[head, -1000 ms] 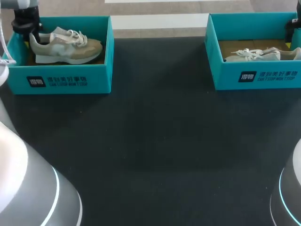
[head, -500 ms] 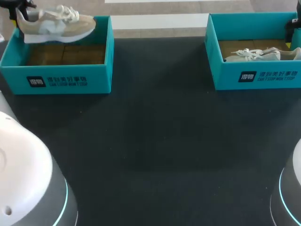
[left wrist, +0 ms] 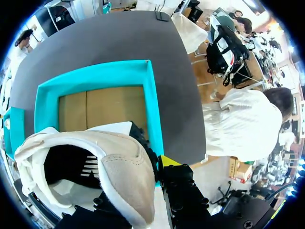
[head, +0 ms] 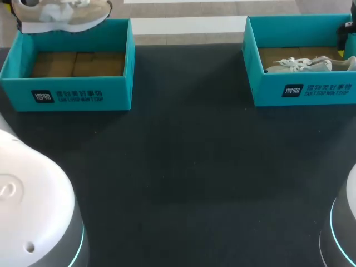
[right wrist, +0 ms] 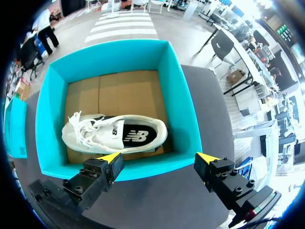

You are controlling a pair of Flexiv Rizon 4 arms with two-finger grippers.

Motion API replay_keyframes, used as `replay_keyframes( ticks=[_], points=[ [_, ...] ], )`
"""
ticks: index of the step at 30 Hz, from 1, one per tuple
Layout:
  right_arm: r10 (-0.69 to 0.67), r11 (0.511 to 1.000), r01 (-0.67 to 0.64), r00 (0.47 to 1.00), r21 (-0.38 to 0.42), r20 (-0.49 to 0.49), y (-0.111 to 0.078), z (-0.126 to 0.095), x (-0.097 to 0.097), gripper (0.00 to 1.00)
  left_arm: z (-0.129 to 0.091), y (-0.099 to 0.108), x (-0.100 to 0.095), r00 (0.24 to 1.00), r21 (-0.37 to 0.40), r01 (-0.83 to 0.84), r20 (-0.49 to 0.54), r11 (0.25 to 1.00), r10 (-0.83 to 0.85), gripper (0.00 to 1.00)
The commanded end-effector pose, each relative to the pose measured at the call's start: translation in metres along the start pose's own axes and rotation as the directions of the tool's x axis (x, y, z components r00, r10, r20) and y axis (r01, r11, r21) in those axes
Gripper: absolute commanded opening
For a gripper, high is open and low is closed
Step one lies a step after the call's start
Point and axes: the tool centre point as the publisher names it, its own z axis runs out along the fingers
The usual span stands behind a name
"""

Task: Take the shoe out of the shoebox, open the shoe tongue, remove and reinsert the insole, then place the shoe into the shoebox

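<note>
while left tool (left wrist: 153,165) clamps shoe (head: 61,14), above open shoebox (head: 72,95)

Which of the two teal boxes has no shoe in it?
The left box: only its brown floor shows; the tan shoe hangs above it. The right box holds a white shoe.

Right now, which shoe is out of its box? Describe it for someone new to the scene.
On the dark table, find the teal shoebox at the far left, empty. The beige shoe hangs in the air over its back rim; the white shoe, its only neighbour, lies inside the right shoebox.
</note>
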Motion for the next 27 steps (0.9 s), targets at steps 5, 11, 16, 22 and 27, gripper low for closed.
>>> replay_keyframes(
  ticks=[5, 11, 16, 22, 27],
  points=[
    [0.002, 1.000, -0.002, 1.000, -0.001, 0.001, 0.000, 0.000, 0.000, 1.00, -0.001, -0.009, -0.002, 1.000, -0.040, -0.001, -0.003, 0.999, 0.001, 0.00],
    [0.002, 1.000, -0.002, 1.000, -0.001, 0.001, 0.000, 0.000, 0.000, 1.00, -0.002, -0.015, -0.006, 1.000, -0.047, -0.004, 0.002, 0.999, 0.004, 0.00],
    [0.002, 1.000, -0.002, 1.000, -0.001, 0.001, 0.000, 0.000, 0.000, 1.00, -0.017, -0.049, -0.028, 0.999, -0.068, 0.032, 0.011, 0.997, -0.031, 0.00],
    [0.002, 1.000, -0.002, 1.000, -0.001, 0.001, 0.000, 0.000, 0.000, 1.00, -0.031, -0.085, -0.059, 0.997, -0.105, 0.070, -0.008, 0.992, -0.071, 0.00],
    [0.002, 1.000, -0.002, 1.000, -0.001, 0.001, 0.000, 0.000, 0.000, 1.00, -0.041, -0.115, -0.090, 0.994, -0.139, 0.100, -0.029, 0.985, -0.105, 0.00]
  ],
)
